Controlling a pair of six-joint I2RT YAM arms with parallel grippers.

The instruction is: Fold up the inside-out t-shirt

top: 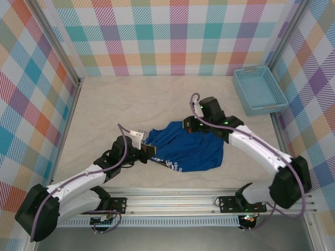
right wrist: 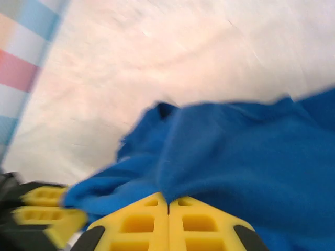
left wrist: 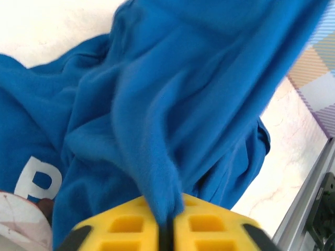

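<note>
Royal-blue soft cloth inside-out t-shirt (top: 191, 149) is pinched in two places, and those grips account for its shape. In the left wrist view the left gripper (left wrist: 167, 222) has its yellow plastic fingers (left wrist: 125, 226) all but together. A thick fold of the cloth runs down into the slit between them. The cloth stretches away from the tips in long ridges, so this arm seems to be drawing the shirt's left edge up off the table rather than pressing it down. The right gripper (right wrist: 168, 201) has its yellow fingers (right wrist: 138, 224) closed tight, with only a hairline between them. The blue edge meets the tips as if a thin hem is nipped there, but that view is blurred and I cannot tell how much cloth is caught. Seen from above, the left hold is at the shirt's left corner and the right hold is on its far edge, not far apart. Two grips along one side fit a move to raise that edge and carry it over or spread it. The shirt lies rumpled in the middle of the pale marbled table (top: 131, 104) between the two arms, with faint white print (top: 172, 166) showing near its front edge. No clean fold is visible, so I judge the task to be at an early stage. A light-blue plastic lattice basket (top: 259, 89) stands in the far right corner, well apart from the shirt.
</note>
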